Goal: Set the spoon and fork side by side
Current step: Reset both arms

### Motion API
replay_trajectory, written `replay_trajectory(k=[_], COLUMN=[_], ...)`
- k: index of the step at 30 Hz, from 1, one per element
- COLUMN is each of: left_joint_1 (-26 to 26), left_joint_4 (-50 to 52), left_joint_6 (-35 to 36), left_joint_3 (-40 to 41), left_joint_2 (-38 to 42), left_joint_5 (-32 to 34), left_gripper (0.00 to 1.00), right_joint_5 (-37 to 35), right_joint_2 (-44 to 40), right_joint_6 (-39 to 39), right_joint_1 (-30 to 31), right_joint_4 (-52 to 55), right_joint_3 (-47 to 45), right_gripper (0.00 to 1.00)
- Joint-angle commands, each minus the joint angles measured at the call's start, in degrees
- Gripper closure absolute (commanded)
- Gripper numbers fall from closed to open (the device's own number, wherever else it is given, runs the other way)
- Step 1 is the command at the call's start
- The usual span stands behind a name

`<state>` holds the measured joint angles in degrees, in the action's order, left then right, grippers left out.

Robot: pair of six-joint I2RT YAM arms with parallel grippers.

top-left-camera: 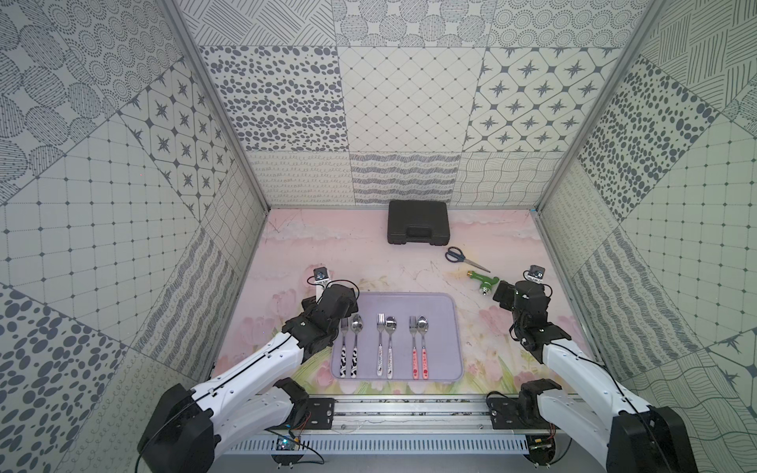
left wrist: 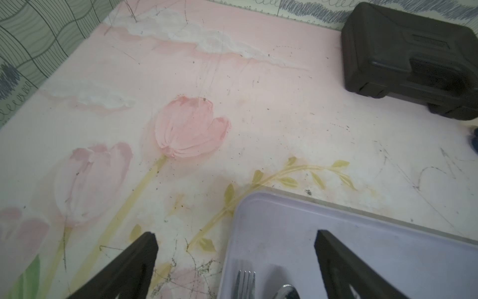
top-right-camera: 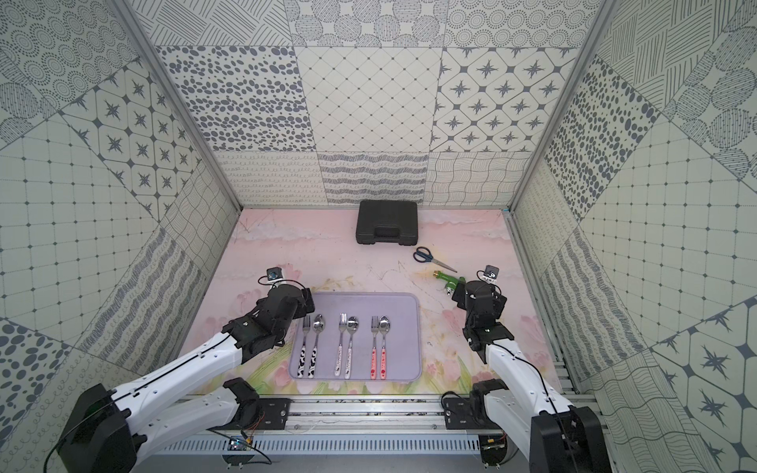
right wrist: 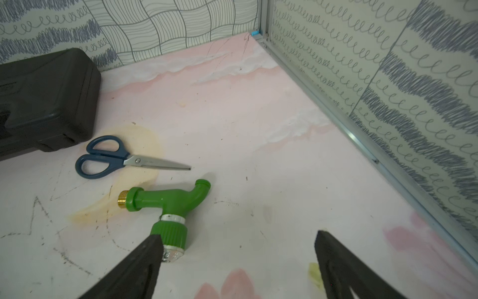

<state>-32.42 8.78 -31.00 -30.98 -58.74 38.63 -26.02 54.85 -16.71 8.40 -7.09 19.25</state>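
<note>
Left wrist view: I see the left fingers [left wrist: 134,264] spread wide with nothing held, over a corner of the lilac tray [left wrist: 388,259]; fork tines and a spoon bowl show between them.
Right wrist view: the right fingers [right wrist: 341,264] stand wide apart and empty above the desk [right wrist: 258,129]; one overlaps the green hose nozzle [right wrist: 168,202], and I cannot tell whether they touch.
Left pair: cow-print fork [top-left-camera: 343,344] and cow-print spoon [top-left-camera: 355,340] lie side by side on the tray.
Middle pair: white fork [top-left-camera: 380,340] just beside white spoon [top-left-camera: 390,340].
Right pair: pink fork [top-left-camera: 413,344] just beside pink spoon [top-left-camera: 423,342].
Beyond the tray: black case [top-left-camera: 418,223] by the back wall, scissors [top-left-camera: 463,257] near it.
</note>
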Motion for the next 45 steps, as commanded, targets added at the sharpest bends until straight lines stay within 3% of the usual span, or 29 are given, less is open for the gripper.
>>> replay_trajectory(k=[1, 5, 9, 16, 18, 22, 24, 25, 45], left_joint_1=[1.8, 7.4, 12.7, 19.7, 21.4, 25.1, 29.5, 32.4, 31.8], left_joint_4=[-22.9, -29.0, -41.6, -50.3, -51.8, -54.4, -52.3, -56.3, -55.8], left_joint_6=[18.8, 23.1, 29.0, 29.5, 30.9, 31.4, 28.4, 27.6, 27.8], left_joint_3=[3.0, 3.4, 7.4, 8.8, 8.9, 7.8, 5.7, 6.5, 6.8], left_joint_2=[-3.6, -8.4, -13.4, -21.3, -22.0, -26.7, -29.6, -31.3, -31.1], left_joint_5=[11.6, 5.4, -3.0, -12.2, -20.3, -28.9, -37.1, -42.1, -41.2], left_gripper=[0.0, 0.0, 0.0, 0.0, 0.01, 0.01, 0.01, 0.01, 0.01], right_joint_5=[2.7, 4.8, 5.3, 8.7, 11.3, 14.4, 16.6, 16.0, 13.6], right_joint_2=[2.4, 10.9, 19.4, 28.2, 28.7, 35.6, 33.1, 34.3, 33.9], right_joint_6=[5.9, 6.7, 8.0, 10.1, 11.2, 12.6, 13.2, 13.0, 13.7], right_joint_1=[-2.6, -4.9, -5.0, -5.1, -5.1, -5.2, -5.2, -5.2, -4.1], right_joint_4=[-19.5, -30.3, -39.1, -47.4, -46.1, -51.8, -42.5, -44.6, -42.7], right_joint_3=[-1.7, -2.8, -3.0, -2.2, -1.4, 0.0, 2.5, 2.6, 3.2], right_gripper=[0.03, 0.03, 0.03, 0.03, 0.03, 0.03, 0.03, 0.03, 0.03])
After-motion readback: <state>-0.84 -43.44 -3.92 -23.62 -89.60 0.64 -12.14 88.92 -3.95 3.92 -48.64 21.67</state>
